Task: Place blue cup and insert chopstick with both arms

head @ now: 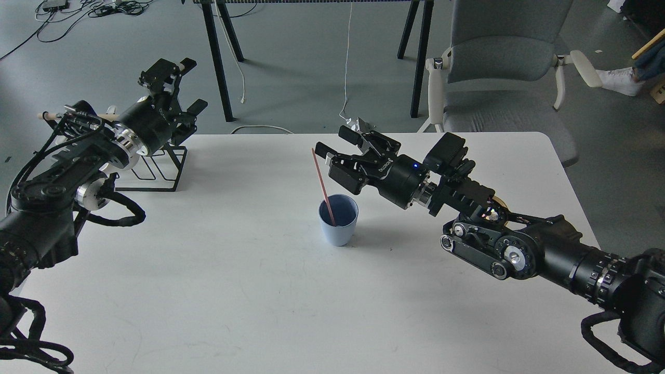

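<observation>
Blue cup [338,223] stands upright in the middle of the white table [260,291]. The pink chopstick [323,184] is inside it, leaning toward 11 o'clock. The job looks almost done. The right claw [336,143], at 1 o'clock from the cup, is wide and empty. The left claw [179,85], far off at 10 o'clock, is wide too. Next, I think both arms just pull away without bumping the stick.

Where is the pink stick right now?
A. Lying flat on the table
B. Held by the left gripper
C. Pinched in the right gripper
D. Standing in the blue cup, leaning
D: the chopstick has its lower end inside the blue cup and leans up to the left, while the right gripper is open beside it, not touching it, and the left gripper is open and far off.
</observation>
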You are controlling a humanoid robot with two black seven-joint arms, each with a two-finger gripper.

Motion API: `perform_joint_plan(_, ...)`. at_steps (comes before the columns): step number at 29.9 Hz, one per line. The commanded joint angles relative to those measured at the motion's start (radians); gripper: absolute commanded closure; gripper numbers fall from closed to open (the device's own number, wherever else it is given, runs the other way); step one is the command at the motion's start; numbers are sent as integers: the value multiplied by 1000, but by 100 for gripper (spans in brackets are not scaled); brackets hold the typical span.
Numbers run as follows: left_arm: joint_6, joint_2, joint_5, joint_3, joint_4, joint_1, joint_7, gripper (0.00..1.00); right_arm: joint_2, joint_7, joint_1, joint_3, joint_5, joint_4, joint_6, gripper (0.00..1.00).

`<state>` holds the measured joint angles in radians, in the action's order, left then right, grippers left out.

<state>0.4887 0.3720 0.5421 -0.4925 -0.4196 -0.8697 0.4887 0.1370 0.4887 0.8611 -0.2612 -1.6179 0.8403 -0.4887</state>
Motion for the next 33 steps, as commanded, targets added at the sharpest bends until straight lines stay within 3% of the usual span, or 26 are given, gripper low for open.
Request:
perform_joint_plan(1, 0, -13, -1, 0, -1, -9, 0, 2, 0, 0, 19, -45, 91, 6, 0, 6)
perform_joint_plan(13, 0, -5, -79, -3, -1, -49, 0, 2, 119, 0, 128, -182, 518, 17, 0, 7)
perform_joint_plan(21, 0, 51, -171, -11, -1, -61, 0, 2, 358, 0, 99, -190, 1059, 235, 5, 7)
perform_joint_plan(26, 0, 85, -179, -23, -2, -60, 0, 2, 515, 0, 27, -204, 1390, 365, 379, 7)
perform_joint_plan(30, 0, 107, -179, -84, -2, -49, 0, 2, 530, 0, -46, -253, 1510, 365, 683, 6)
perform_joint_plan(33, 0, 119, -179, -92, -2, -48, 0, 2, 530, 0, -88, -302, 1521, 367, 813, 6)
